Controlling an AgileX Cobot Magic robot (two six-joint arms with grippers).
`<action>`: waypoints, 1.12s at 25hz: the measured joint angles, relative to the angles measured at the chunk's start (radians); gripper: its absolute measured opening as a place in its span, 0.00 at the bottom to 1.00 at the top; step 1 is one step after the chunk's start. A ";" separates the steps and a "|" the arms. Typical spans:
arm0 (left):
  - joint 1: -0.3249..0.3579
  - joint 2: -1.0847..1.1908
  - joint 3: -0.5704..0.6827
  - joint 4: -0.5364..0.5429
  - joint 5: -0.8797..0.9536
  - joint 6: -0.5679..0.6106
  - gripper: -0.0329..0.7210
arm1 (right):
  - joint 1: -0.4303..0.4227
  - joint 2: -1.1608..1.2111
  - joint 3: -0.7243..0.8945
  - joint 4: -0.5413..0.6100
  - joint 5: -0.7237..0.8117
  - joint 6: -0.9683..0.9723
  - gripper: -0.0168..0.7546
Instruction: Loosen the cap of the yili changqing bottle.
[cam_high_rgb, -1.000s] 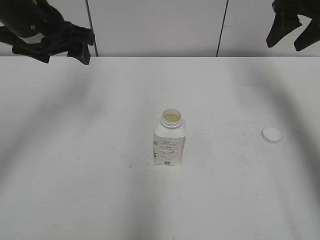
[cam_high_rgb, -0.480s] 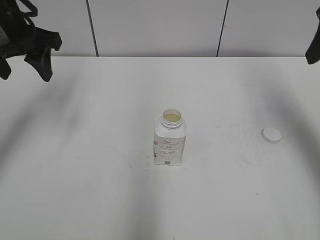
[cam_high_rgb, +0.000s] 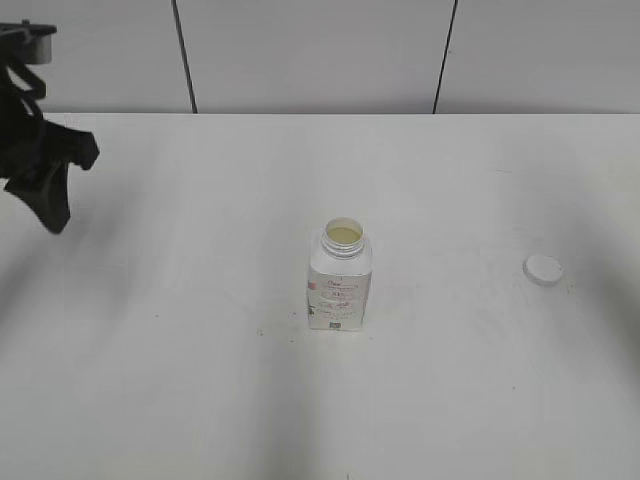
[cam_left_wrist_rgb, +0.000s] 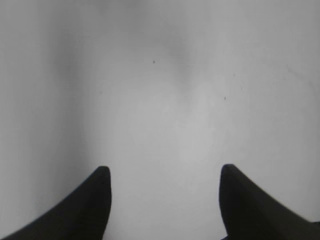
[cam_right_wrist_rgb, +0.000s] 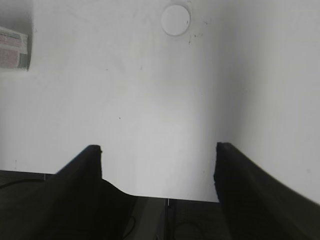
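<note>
A white desk (cam_high_rgb: 200, 380) filled most of the exterior view, marked with a few small dark specks. Behind the desk's far edge stood a pale wall (cam_high_rgb: 310, 55) of panels, split by two dark vertical seams.

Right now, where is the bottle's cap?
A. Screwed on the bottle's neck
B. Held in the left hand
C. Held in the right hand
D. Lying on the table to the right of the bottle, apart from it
D: the cap lies flat on the table, well to the right of the bottle, whose neck is open; both hands are empty.
</note>
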 joint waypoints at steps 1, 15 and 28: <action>0.000 -0.013 0.032 -0.001 0.000 0.000 0.60 | 0.000 -0.026 0.019 -0.010 0.000 0.000 0.74; 0.000 -0.362 0.208 0.039 -0.027 0.000 0.58 | 0.000 -0.556 0.234 -0.067 0.002 -0.003 0.74; 0.000 -0.783 0.290 -0.021 -0.075 0.000 0.57 | 0.000 -0.996 0.505 -0.064 0.003 0.006 0.74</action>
